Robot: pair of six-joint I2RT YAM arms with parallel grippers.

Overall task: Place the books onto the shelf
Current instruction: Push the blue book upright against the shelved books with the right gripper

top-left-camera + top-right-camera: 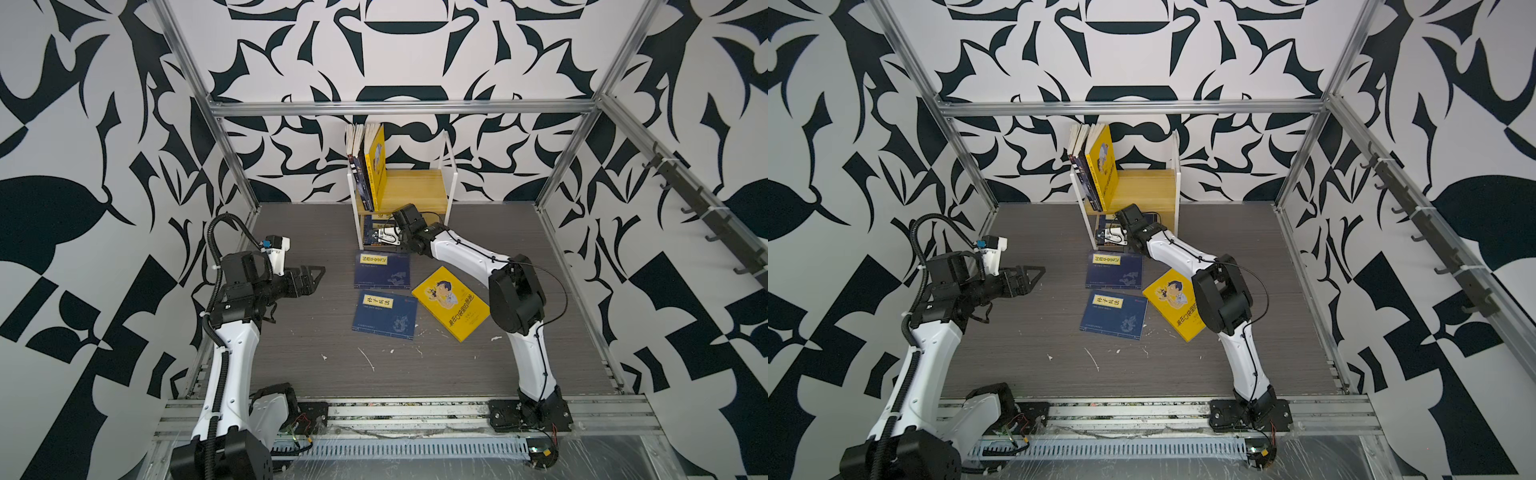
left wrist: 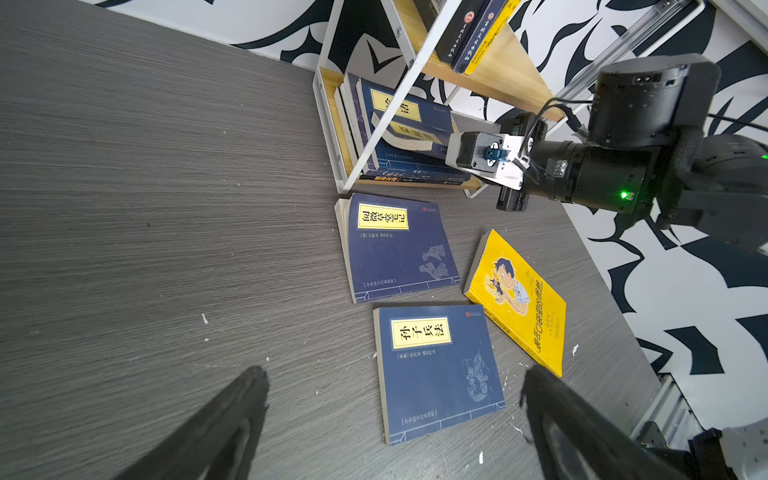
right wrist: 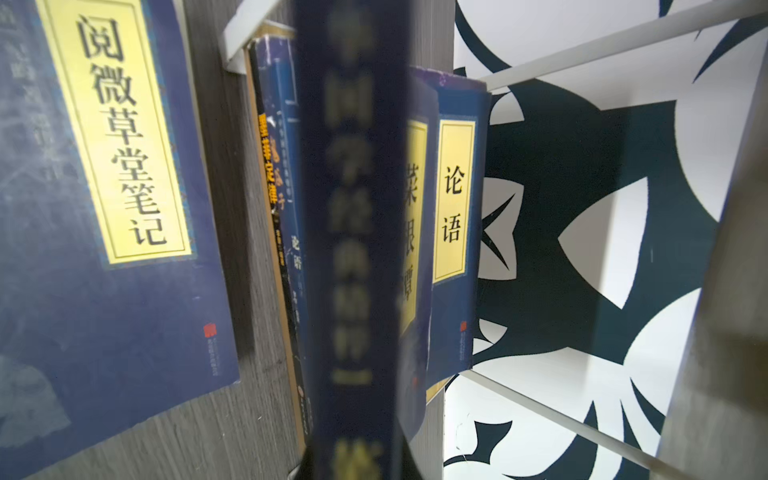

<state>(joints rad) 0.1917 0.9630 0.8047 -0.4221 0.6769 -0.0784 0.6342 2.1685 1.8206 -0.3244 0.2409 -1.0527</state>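
Note:
The shelf (image 1: 452, 183) stands at the table's back edge. Three books (image 1: 369, 166), the outermost yellow, stand on its top tier. Several navy books (image 2: 376, 137) lean in the lower tier. My right gripper (image 1: 386, 237) reaches into that lower tier and is shut on a navy book (image 3: 353, 249), gripped at its spine among the others. Flat on the table lie two navy books (image 1: 383, 271) (image 1: 385, 314) and a yellow book (image 1: 451, 303). My left gripper (image 1: 319, 276) hovers open to the left of them, holding nothing; its fingers (image 2: 249, 399) frame the nearer navy book (image 2: 436, 374).
A metal frame post (image 1: 232, 145) rises at each back corner, and a rail (image 1: 415, 415) runs along the front edge. White paper scraps (image 1: 368, 359) dot the grey table (image 1: 299, 357). My right arm's elbow (image 1: 515, 297) hangs over the yellow book's edge.

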